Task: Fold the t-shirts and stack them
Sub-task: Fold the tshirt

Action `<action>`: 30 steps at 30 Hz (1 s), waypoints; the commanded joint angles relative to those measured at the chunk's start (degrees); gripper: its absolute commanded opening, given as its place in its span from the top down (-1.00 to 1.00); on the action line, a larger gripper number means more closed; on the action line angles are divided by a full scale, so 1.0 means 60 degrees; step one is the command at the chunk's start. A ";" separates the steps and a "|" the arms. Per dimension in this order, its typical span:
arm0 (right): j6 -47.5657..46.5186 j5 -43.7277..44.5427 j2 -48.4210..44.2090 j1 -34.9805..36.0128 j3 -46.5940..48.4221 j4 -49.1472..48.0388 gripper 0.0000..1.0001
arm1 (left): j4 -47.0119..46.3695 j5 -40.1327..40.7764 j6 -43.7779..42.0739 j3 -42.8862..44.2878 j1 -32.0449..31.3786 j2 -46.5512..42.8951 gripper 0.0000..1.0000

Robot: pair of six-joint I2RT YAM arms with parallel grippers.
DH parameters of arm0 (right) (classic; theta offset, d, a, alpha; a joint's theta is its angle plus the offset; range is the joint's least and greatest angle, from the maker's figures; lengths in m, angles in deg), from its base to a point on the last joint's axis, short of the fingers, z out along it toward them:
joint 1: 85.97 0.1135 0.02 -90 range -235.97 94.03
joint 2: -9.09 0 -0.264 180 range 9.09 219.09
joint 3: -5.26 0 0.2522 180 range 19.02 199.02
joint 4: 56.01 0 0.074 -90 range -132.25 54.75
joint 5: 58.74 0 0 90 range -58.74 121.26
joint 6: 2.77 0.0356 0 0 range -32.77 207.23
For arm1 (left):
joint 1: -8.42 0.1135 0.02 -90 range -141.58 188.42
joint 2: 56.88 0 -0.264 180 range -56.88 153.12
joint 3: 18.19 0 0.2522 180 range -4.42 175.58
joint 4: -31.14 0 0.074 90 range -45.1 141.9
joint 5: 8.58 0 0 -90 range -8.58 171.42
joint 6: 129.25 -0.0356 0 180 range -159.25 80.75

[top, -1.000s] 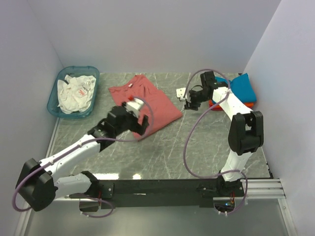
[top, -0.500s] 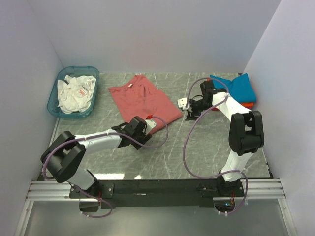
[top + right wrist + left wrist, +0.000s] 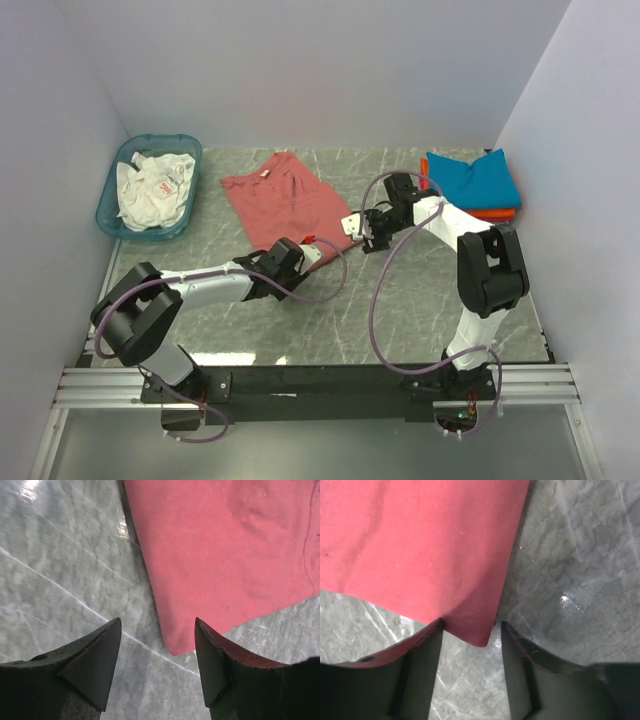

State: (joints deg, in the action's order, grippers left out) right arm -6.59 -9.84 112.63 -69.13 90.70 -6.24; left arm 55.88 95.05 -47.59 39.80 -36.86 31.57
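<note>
Blue shirt (image 3: 478,178) and orange shirt (image 3: 497,213) are stacked. The unfolded red shirt (image 3: 290,200) is straddled at its corners, seemingly ungripped, by open left gripper (image 3: 471,625) and right gripper (image 3: 157,622)

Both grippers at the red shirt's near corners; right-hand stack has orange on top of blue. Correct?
Stack order is reversed: the top external view shows the blue t-shirt on top, the orange t-shirt beneath it. The left gripper and right gripper are at the near corners of the red t-shirt, as stated.
</note>
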 commanded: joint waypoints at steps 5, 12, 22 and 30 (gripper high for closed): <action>-0.0374 0.0756 0.0437 0.0255 -0.0008 -0.0859 -0.33 | -0.0219 0.0233 -0.0031 0.0334 -0.0042 0.0172 0.46; -0.0579 0.1385 0.0891 0.0474 0.0109 -0.1020 -0.31 | -0.0263 0.0278 -0.0017 0.0217 -0.0042 -0.0062 0.75; -0.0564 0.2177 0.1374 0.0869 0.0212 -0.1372 -0.13 | -0.0292 -0.0132 -0.0207 0.0012 -0.0086 -0.0370 0.83; -0.0533 0.2222 0.0996 0.0973 -0.0037 -0.0775 1.00 | -0.0103 -0.1054 -0.0470 -0.0325 -0.0173 -0.1145 0.94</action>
State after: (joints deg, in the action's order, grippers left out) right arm -9.37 3.67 120.20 -63.34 91.01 -14.04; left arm 55.51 93.08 -49.12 38.69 -37.18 28.20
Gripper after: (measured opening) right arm 0.031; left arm 0.105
